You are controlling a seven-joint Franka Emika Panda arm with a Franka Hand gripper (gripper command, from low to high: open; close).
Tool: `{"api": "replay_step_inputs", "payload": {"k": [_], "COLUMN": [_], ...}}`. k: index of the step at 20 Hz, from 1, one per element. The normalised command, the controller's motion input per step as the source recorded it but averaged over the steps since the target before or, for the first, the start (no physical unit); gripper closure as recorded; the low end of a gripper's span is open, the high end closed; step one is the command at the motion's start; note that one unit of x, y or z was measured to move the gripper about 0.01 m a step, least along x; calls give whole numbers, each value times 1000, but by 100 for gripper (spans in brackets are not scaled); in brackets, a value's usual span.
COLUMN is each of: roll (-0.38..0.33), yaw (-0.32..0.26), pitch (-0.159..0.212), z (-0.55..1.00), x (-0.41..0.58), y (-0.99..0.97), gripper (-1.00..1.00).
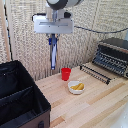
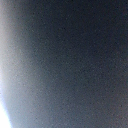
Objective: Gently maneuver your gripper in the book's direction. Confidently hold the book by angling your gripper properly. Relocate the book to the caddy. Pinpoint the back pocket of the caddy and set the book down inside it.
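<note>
Exterior view gives me the gripper [image 1: 53, 36] high above the counter's [image 1: 95, 102] back edge, clenched on the book [image 1: 53, 52], which hangs edge-on and upright below the fingers, clear of everything beneath. Wrist view is just a dark blue blur with a pale glow to one side, which I take to be the book's cover pressed close to the lens; nothing more can be read there.

So I judge the pick-up done and the carry to be the step in hand. The caddy [image 1: 20, 97] sits at the counter's corner on the exterior view's left, open at the top, a partition splitting it; the back pocket [image 1: 12, 77] is the compartment farther from the camera. A red cup [image 1: 66, 74] and a bowl [image 1: 76, 87] stand mid-counter, with a toaster oven [image 1: 112, 56] at the far corner.

Next I'd need to travel toward the caddy, keep the book vertical, line its thin edge up along that pocket, then lower before letting go.
</note>
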Motion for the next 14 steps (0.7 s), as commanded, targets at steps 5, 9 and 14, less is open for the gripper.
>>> {"api": "replay_step_inputs", "payload": {"k": [5,9,14], "roll": [55,30,30], "yaw": [-207,-157,-145], "pitch": [3,-19,-15], "z": [538,687,688], "x": [35,-14,-4], "y": [332,480,523], "gripper": [100,100,100]}}
